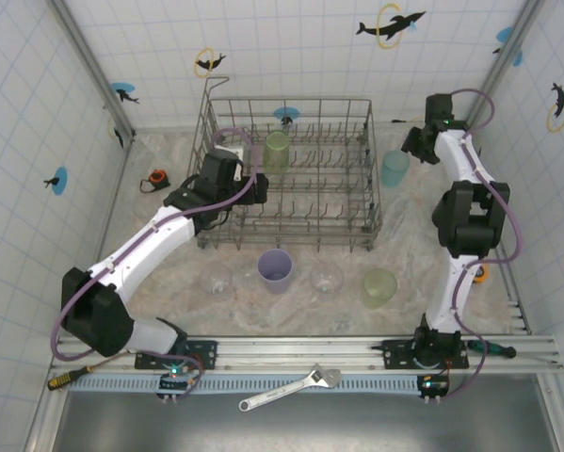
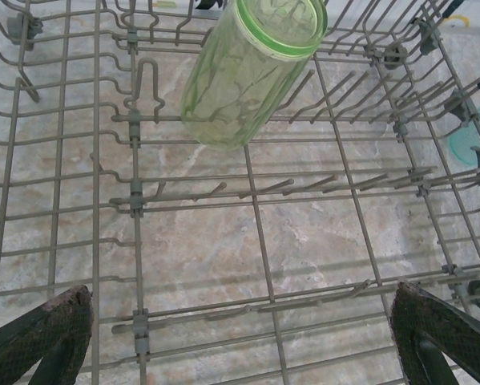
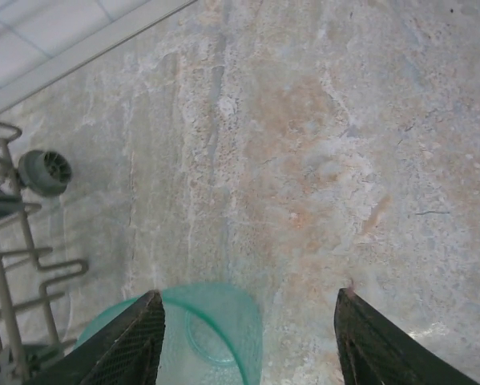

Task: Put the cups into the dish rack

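The grey wire dish rack [image 1: 347, 202] stands at the back middle of the table, with one green cup [image 1: 277, 151] [image 2: 252, 68] leaning on its tines. My left gripper [image 1: 259, 185] [image 2: 240, 290] hangs open over the rack's floor [image 2: 264, 241], holding nothing. A teal cup [image 1: 394, 168] [image 3: 211, 341] stands just right of the rack. My right gripper [image 1: 414, 143] [image 3: 252, 295] is over it with its jaws apart: the left finger [image 3: 127, 345] is against the cup, the right finger [image 3: 384, 345] well clear. In front of the rack stand a purple cup [image 1: 275, 268], two clear cups [image 1: 216, 279] [image 1: 327, 277] and a pale green cup [image 1: 379, 287].
An orange-and-black tape measure [image 1: 156, 178] lies left of the rack. A wrench [image 1: 291, 388] and screwdrivers [image 1: 70, 377] [image 1: 489, 348] lie on the near rail. Tiled walls close in the sides and back. The rack's wheel [image 3: 46, 172] sits left of the teal cup.
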Robot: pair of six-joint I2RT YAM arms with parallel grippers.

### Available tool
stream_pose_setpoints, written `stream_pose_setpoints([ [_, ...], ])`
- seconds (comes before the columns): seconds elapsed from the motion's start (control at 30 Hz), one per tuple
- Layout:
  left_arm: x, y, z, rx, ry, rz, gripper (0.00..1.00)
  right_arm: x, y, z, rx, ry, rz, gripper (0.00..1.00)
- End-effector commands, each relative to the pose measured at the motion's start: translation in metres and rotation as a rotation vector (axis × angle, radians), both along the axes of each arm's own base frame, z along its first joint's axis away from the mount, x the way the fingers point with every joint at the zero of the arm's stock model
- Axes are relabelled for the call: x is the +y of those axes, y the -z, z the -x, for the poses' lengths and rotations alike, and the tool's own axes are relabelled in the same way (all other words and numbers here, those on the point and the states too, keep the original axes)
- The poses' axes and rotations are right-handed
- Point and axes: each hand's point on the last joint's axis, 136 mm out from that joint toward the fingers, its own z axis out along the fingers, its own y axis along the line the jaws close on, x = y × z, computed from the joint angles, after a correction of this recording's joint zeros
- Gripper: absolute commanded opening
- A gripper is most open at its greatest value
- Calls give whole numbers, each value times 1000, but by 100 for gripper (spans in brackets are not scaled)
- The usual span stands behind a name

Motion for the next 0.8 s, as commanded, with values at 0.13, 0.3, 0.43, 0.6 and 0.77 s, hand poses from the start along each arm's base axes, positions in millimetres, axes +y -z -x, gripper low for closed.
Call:
stream_pose_setpoints([
  [0.13,-1,-8,-4,9,-63,85,98,-4,12,4,46,6,-51,53],
  [0.3,2,-9,-12,2,-106,86,98,1,1,12,-30,-4,-72,54],
  [0.43,11,-12,-19,-23,-159,50,98,6,-15,11,-77,-25,-94,54],
  [0.6,18,-25,-27,-61,-203,28,98,0,-25,9,-92,-31,-74,55],
  [0.77,18,-36,-33,-90,-206,19,98,7,-35,6,-113,-65,-130,56],
])
